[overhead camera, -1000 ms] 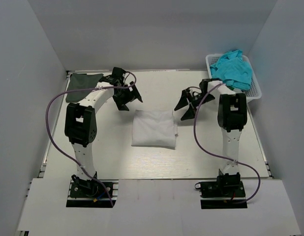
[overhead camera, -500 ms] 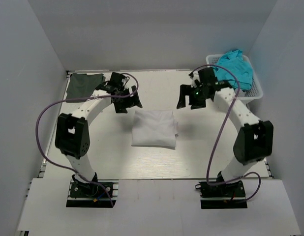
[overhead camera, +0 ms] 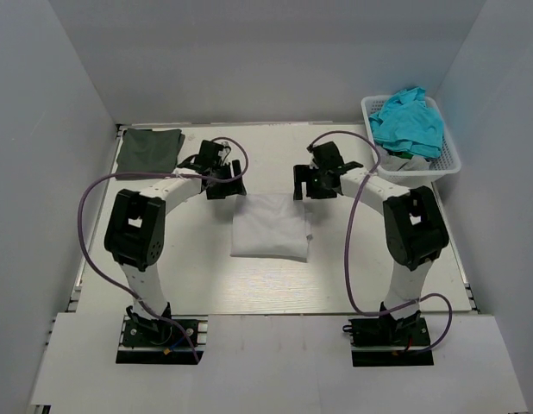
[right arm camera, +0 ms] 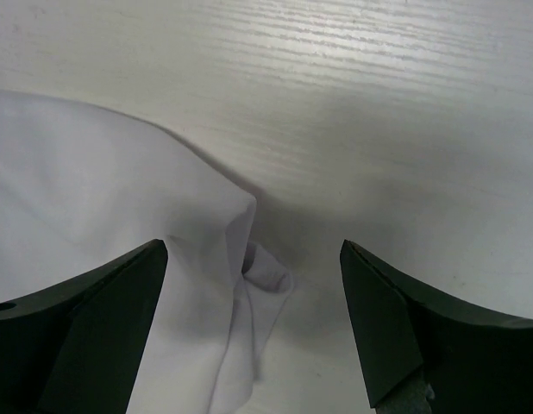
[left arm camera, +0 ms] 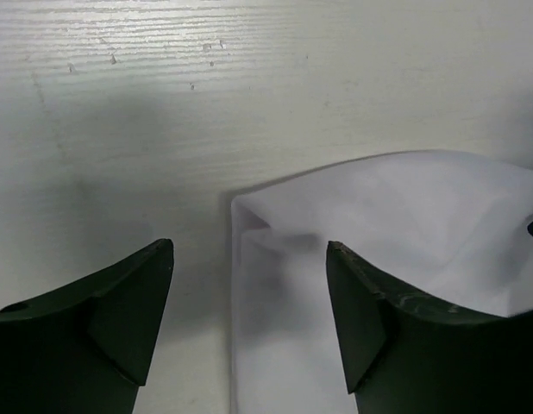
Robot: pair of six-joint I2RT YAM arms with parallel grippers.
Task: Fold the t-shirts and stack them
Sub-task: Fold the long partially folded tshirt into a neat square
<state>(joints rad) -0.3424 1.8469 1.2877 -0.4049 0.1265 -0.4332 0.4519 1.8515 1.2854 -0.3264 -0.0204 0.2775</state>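
Since the folded white t-shirt [overhead camera: 268,226] needs either another fold or a carry, I've got both sets of jaws parked low over its far edge. The left jaws are spread wide, with the shirt's far-left corner [left arm camera: 249,211] sitting right in the gap between them. The right jaws are spread just as wide, straddling the crumpled far-right corner [right arm camera: 258,267]. Neither is pinching any cloth yet. My guess is that two matching corner grabs keep the edge level when it lifts, so that's why they mirror each other.

The olive t-shirt [overhead camera: 148,149] lies flat on the bench [overhead camera: 206,276], well out to the left of the left jaws. It looks like the spot to stack on. A basket [overhead camera: 452,159] with teal cloth [overhead camera: 409,121] sits off past the right jaws.

Compared with half a second ago, both arms have swung in and dropped. The right jaws were a little higher and further right and are now down at the shirt corner. The shirt itself hasn't budged.
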